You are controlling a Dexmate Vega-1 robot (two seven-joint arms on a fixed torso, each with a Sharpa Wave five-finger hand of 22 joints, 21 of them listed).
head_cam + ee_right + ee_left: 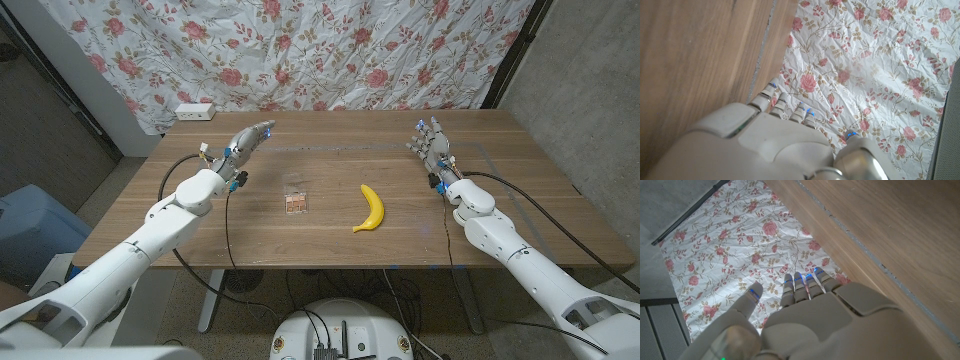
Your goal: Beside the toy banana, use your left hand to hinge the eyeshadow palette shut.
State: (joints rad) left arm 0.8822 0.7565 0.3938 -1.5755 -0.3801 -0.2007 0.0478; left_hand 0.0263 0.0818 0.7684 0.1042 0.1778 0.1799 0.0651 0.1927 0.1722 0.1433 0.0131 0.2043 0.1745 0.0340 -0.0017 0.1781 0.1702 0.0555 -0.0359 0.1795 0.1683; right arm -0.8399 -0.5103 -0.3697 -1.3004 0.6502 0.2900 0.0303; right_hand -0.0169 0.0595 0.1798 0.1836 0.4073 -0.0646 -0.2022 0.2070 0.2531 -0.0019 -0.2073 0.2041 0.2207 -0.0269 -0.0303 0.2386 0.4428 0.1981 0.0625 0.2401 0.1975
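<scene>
The small eyeshadow palette (295,204), a squarish case showing orange-brown pans, lies on the brown wooden desk (330,160) a little toward the desk's left side, between mid-depth and the near edge. From the head view it cannot be told how far its lid stands open. The yellow plastic toy banana (371,208) lies near it on the side of the desk's right edge, at about the same depth, apart from the palette and not touching it.

The left robot hand (250,139), grey-white with fingers extended and held close together, is raised over the far-left part of the desk, well apart from the palette. It holds nothing; in the left wrist view the fingers (802,287) reach straight out with the thumb set off to one side. Left robot hand also seen at (805,325).

The right robot hand (432,145) is over the far-right part of the desk, fingers pointing up and slightly spread, empty. The right wrist view shows the same hand (775,145) with fingers straight.

A white floral-print cloth with pink roses (300,50) hangs behind the desk's far edge. A white power strip (195,112) sits at the far-left corner.
</scene>
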